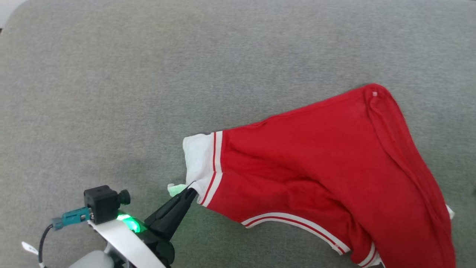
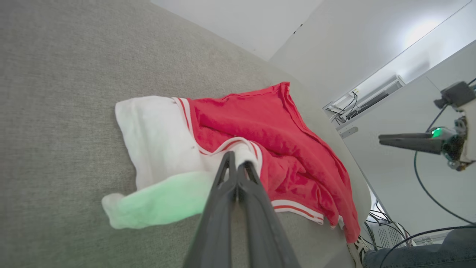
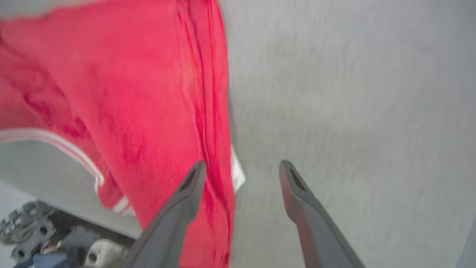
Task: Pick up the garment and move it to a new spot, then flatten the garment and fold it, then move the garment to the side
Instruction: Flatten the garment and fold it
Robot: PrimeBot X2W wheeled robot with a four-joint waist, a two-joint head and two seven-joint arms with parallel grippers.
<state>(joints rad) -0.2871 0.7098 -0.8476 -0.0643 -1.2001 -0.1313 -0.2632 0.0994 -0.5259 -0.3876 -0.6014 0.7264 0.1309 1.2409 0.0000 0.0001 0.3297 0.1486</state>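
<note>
The red garment (image 1: pixel 316 160) lies crumpled on the grey cloth-covered table (image 1: pixel 148 74), with its white lining and striped trim turned toward my left gripper. My left gripper (image 1: pixel 191 191) is shut on the white trimmed edge (image 2: pixel 245 149) at the garment's left end. Green light from the wrist tints a white flap (image 2: pixel 160 201). My right gripper (image 3: pixel 242 165) is open above the table, and the garment's red edge (image 3: pixel 215 111) runs just beside its left finger. It also shows from the side, off the table's edge (image 2: pixel 383 138).
The table's grey surface stretches bare to the left and far side of the garment. Its rounded edge (image 2: pixel 357 178) is close to the garment's right end. Past that edge are cables (image 2: pixel 386 227) and the robot's base (image 3: pixel 44 238).
</note>
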